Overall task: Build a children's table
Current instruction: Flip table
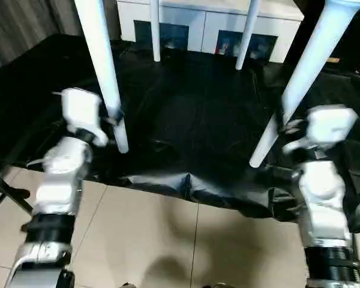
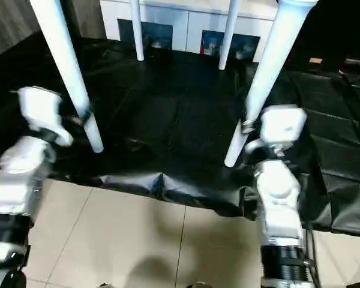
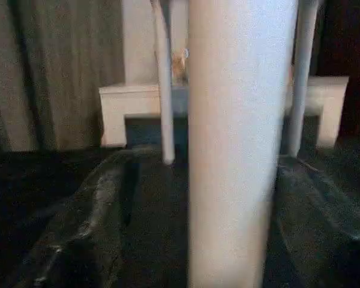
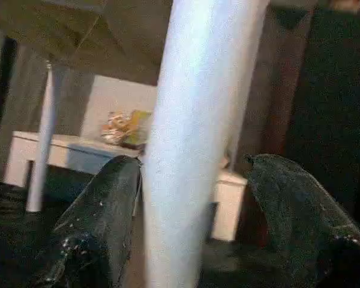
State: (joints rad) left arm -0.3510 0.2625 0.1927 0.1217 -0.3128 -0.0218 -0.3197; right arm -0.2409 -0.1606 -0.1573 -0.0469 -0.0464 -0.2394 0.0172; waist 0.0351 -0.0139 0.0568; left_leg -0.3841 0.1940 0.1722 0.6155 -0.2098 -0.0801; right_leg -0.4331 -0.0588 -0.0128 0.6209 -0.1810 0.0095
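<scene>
The left gripper (image 3: 228, 252) has its two black fingers (image 3: 96, 222) spread wide, one on each side of the near left leg (image 1: 103, 66) of the children's table (image 4: 78, 36). There is a gap on both sides, so the fingers do not pinch the leg. The right gripper (image 4: 186, 240) is spread too, around the near right leg (image 1: 300, 78). One finger (image 4: 99, 222) sits just beside the leg, maybe touching it, and the other finger stands apart.

The table stands on its four white legs. In the right wrist view the underside of the top shows above the gripper. The two near legs lean a bit and come down onto the black sheet (image 1: 192, 120), close to its near edge. The two far legs, the far left leg (image 1: 155, 30) and the far right leg (image 1: 247, 36), stand near the far edge of the sheet.

Between the four legs the sheet is open and wrinkled. Its near edge is folded and bunched up (image 1: 189, 183), right between the two arms. In front of that is the pale tiled floor (image 1: 144, 234).

Behind the far legs stands a white cabinet (image 1: 204, 24) with glass doors, very near them. A grey curtain (image 3: 54, 72) hangs at the far left. More black sheet lies to the right, past the right arm (image 1: 324, 198). The left arm (image 1: 60, 180) reaches in over the floor.
</scene>
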